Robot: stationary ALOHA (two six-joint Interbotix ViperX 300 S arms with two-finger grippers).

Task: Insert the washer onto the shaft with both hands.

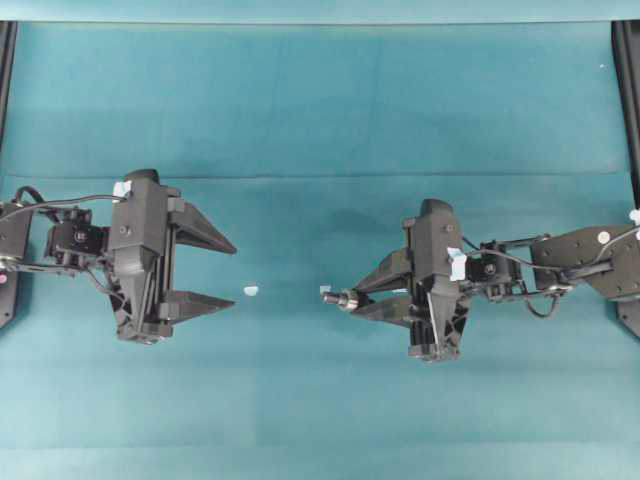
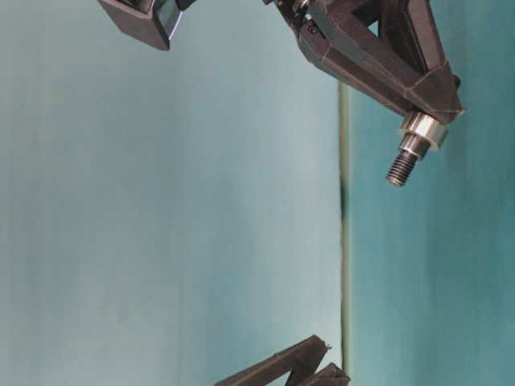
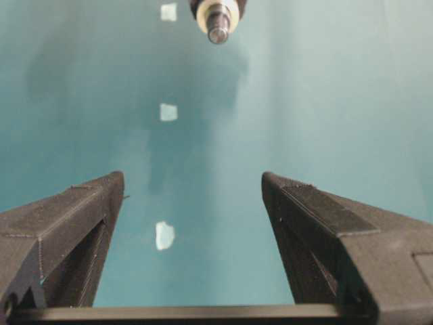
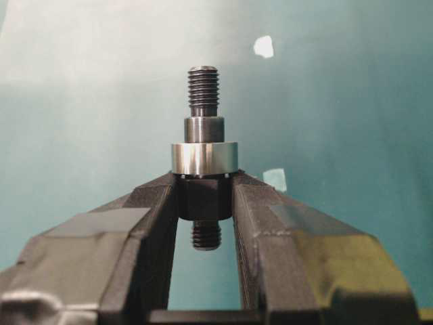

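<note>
My right gripper is shut on the dark collar of the shaft, whose threaded tip sticks out past the fingertips. The silvery washer sits round the shaft, resting against those fingertips. In the overhead view the shaft points left from the right gripper toward the left gripper, a clear gap away. The left gripper is open with nothing between its fingers, and it faces the shaft's tip and the washer. At table level the washer and shaft hang above the cloth.
Small pale tape scraps lie on the teal cloth between the grippers. One scrap shows under the right gripper. Black frame rails stand at the table's side edges.
</note>
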